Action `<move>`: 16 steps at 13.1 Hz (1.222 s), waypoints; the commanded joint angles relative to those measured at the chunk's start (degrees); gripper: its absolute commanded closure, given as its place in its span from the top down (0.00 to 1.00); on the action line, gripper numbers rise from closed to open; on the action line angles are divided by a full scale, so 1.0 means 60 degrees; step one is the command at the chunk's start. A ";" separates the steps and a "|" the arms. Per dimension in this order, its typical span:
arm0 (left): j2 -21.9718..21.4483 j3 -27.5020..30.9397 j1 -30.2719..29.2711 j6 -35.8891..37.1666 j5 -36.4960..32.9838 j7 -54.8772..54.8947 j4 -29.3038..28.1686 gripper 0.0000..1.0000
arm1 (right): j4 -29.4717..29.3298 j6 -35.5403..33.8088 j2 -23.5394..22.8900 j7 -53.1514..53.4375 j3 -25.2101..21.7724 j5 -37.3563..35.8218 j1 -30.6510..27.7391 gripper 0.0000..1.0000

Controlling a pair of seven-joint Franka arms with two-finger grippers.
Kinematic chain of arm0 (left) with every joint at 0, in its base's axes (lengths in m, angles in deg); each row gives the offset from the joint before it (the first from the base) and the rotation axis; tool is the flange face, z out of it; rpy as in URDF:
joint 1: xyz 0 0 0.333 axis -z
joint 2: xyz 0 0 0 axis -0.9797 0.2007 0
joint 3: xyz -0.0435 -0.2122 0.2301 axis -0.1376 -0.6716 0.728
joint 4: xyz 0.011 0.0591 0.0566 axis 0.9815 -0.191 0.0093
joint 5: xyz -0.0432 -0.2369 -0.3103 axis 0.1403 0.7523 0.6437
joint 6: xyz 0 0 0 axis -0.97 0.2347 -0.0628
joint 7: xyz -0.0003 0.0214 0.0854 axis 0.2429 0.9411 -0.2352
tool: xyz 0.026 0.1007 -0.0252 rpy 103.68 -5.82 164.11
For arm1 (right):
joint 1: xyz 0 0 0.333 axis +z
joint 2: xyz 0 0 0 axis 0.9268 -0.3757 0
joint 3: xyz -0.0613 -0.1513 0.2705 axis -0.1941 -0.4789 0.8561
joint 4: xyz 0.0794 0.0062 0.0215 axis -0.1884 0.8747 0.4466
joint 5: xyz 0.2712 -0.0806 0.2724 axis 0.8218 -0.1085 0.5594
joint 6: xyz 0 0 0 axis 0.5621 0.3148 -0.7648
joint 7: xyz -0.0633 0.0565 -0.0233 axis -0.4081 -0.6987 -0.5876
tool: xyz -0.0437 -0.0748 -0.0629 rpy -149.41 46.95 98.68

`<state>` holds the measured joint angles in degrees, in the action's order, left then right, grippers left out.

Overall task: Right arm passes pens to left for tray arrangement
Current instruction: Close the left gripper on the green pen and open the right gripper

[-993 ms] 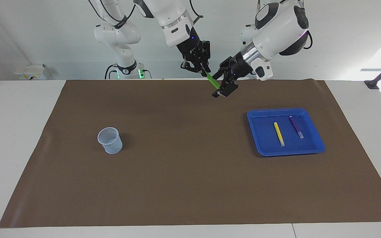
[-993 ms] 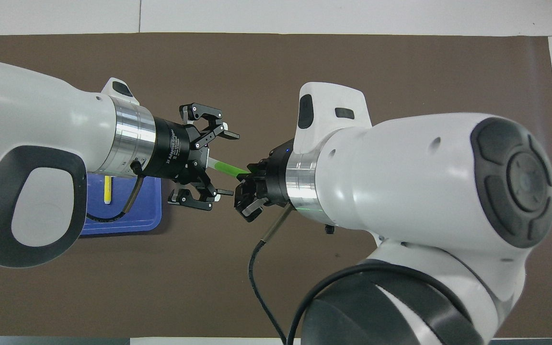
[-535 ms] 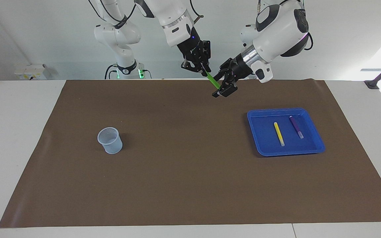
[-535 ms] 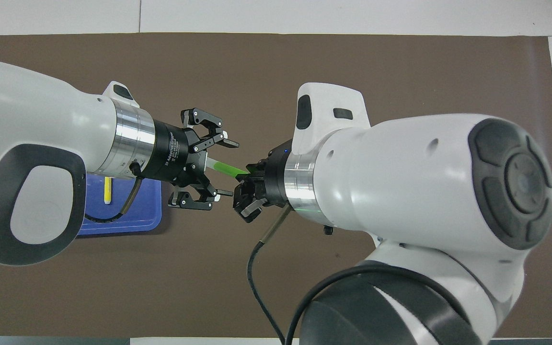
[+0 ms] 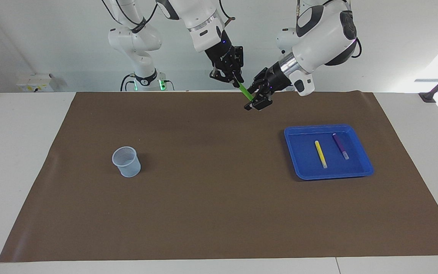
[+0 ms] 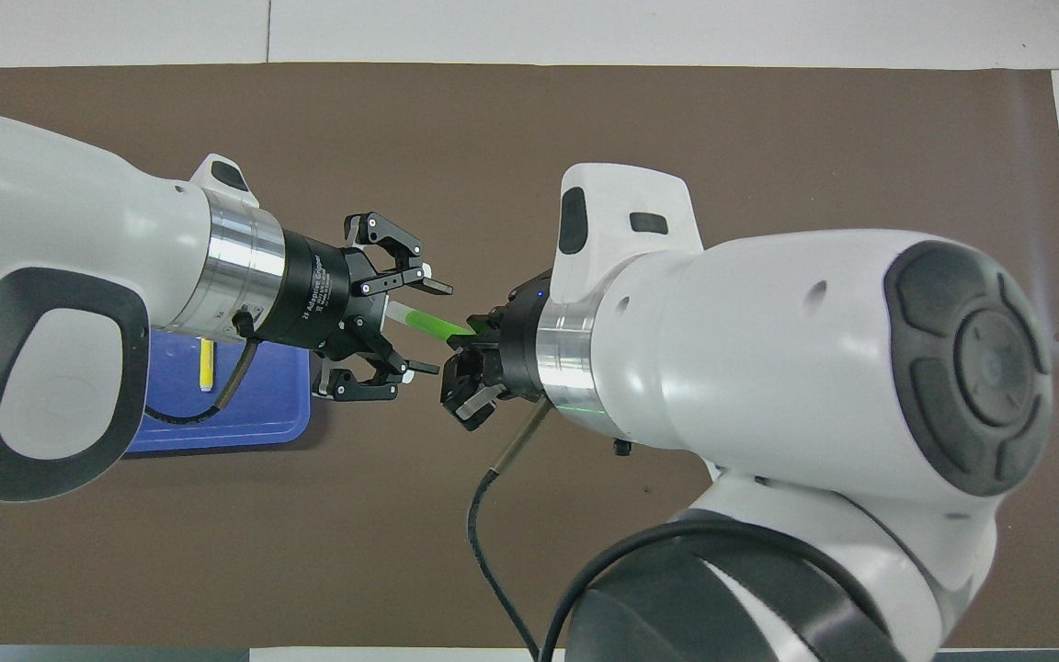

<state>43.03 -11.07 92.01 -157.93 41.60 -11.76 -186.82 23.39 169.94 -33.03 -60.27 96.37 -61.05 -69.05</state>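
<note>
High over the mat's edge nearest the robots, my right gripper [image 5: 236, 78] [image 6: 467, 335] is shut on one end of the green pen [image 5: 246, 91] [image 6: 430, 322]. My left gripper [image 5: 254, 97] [image 6: 428, 328] straddles the pen's whitish free end, its fingers open with a gap on both sides. The blue tray [image 5: 302, 154] [image 6: 263, 418] lies toward the left arm's end of the table. In it lie the yellow pen [image 5: 321, 154] [image 6: 207, 364] and the purple pen [image 5: 340, 146] side by side. In the overhead view the left arm hides the purple pen.
A pale mesh cup [image 5: 127, 162] stands upright on the brown mat [image 5: 211, 182] toward the right arm's end of the table. A black cable [image 6: 493, 542] hangs from the right wrist.
The left gripper's fingers have narrowed around the green pen's free end. The right gripper keeps its grip; both wrists have shifted only slightly.
</note>
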 commanded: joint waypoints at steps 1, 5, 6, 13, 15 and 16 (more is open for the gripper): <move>-0.0091 0.0046 -0.0447 0.0452 0.0488 0.0696 -0.0014 0.70 | -0.0149 0.0110 -0.0150 0.0013 0.0143 -0.0185 -0.0063 0.00; -0.0135 0.0031 -0.0433 0.0364 0.0561 0.0769 -0.0087 0.65 | -0.0149 0.0125 -0.0150 0.0013 0.0143 -0.0185 -0.0063 0.00; -0.0135 0.0031 -0.0418 0.0335 0.0620 0.0770 -0.0087 0.64 | -0.0149 0.0125 -0.0150 0.0027 0.0143 -0.0185 -0.0063 0.00; -0.0150 0.0031 -0.0374 0.0306 0.0781 0.1266 -0.0101 0.00 | -0.0149 0.0125 -0.0150 0.0013 0.0143 -0.0185 -0.0048 0.00; -0.0179 0.0031 -0.0432 0.0320 0.0898 0.1501 -0.0131 0.00 | -0.0149 0.0125 -0.0150 0.0027 0.0143 -0.0185 -0.0048 0.00; -0.0179 0.0031 -0.0433 0.0320 0.0899 0.1502 -0.0131 0.00 | -0.0149 0.0125 -0.0136 0.0028 0.0143 -0.0185 -0.0048 0.00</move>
<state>43.00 -11.07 89.55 -156.30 45.57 -3.53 -186.90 23.15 170.27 -33.09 -60.38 96.40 -61.22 -69.05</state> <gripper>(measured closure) 0.802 0.824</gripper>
